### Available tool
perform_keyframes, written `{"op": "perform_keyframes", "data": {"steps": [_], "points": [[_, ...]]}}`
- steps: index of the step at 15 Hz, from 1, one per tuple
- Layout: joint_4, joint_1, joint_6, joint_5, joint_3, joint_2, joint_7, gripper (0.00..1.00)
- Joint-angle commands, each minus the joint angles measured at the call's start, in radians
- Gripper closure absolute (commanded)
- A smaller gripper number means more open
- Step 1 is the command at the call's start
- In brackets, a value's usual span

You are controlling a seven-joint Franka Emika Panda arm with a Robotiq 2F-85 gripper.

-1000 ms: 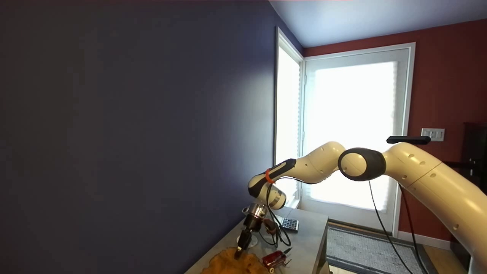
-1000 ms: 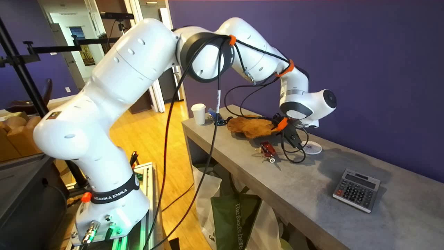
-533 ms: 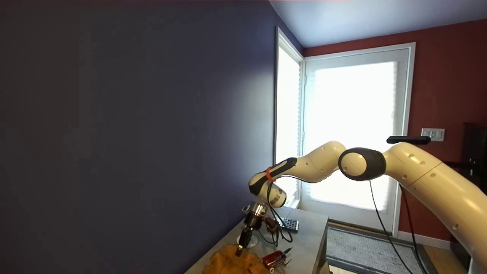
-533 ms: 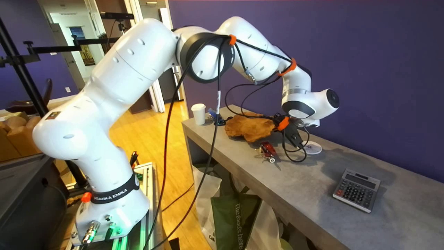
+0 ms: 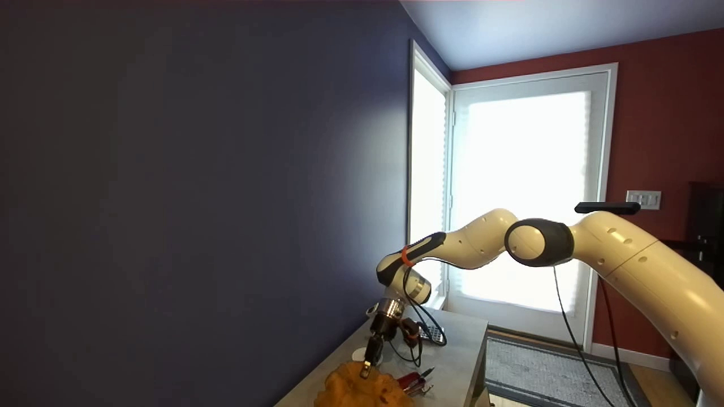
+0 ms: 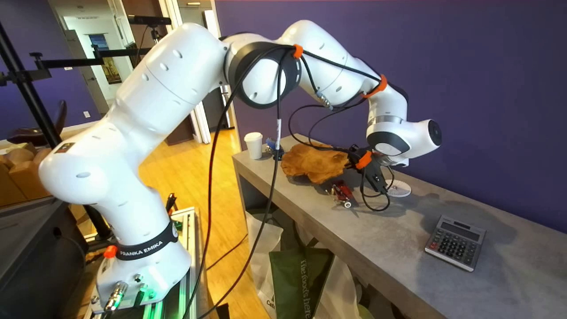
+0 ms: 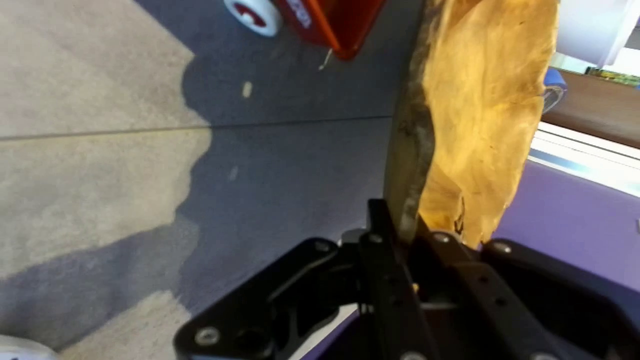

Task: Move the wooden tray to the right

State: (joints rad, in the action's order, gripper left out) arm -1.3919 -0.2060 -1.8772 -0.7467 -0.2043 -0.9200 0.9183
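Wooden tray, its rim pinched on both sides by the fingers of the gripper, is held at a tilt over the gray countertop in our wrist view. The gripped edge looks clear of the surface; whether the far edge touches, we cannot tell. We judge the wood stiff and solid, moderately heavy for its breadth, hard to break, and apt to slip where the face is smooth. So wide a body could twist about so small a bite, so we favor a deep hold on the rim, level travel and a gentle landing. Close by, in an exterior view, a red toy wagon stands just beside the tray's edge and calls for clearance. A white round disc lies near the gripper on the countertop, which looks hard, matte and flat; a lidded white paper cup stands past the tray's other end, and a calculator lies farther along. Behind them runs a purple wall; farthest off, in an exterior view, we see a brightly lit door and a red wall.
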Motion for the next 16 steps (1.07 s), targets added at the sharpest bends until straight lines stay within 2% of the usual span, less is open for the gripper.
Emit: {"op": "perform_keyframes", "data": {"steps": [1, 5, 8, 16], "points": [[0.042, -0.041, 0.137, -0.043, -0.018, -0.003, -0.015, 0.98], [0.057, -0.058, 0.259, -0.082, -0.008, 0.003, -0.043, 0.98], [-0.007, -0.091, 0.311, -0.130, 0.017, 0.052, -0.060, 0.98], [-0.330, -0.163, 0.188, -0.306, 0.177, 0.249, -0.035, 0.98]]}}
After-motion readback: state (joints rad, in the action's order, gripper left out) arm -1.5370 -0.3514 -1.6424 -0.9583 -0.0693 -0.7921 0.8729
